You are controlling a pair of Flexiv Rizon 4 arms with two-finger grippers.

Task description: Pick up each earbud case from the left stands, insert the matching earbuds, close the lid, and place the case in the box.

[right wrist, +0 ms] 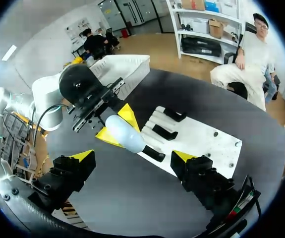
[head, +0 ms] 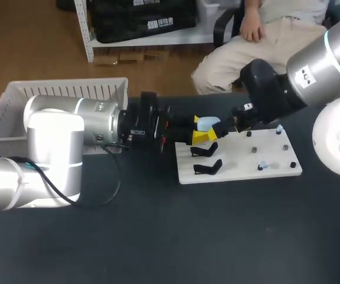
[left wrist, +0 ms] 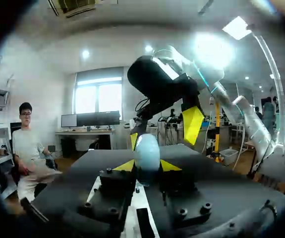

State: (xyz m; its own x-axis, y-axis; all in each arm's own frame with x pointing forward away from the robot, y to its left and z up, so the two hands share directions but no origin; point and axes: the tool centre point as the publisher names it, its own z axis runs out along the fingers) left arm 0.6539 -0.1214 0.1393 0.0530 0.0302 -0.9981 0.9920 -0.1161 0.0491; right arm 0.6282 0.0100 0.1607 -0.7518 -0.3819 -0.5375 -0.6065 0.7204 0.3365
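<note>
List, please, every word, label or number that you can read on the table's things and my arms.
No text can be read.
On the earbud case: no print shows.
On the white board: nothing.
On the basket: no label shows.
On the right arm: small dark marks, too small to read.

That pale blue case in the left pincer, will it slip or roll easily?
Probably slippery: the case looks smooth, glossy and egg-shaped, and the left pincer holds it only from two sides, so a push might twist it. Set down, its rounded shell would likely roll. It looks small and hard, so probably light and stiff.
</note>
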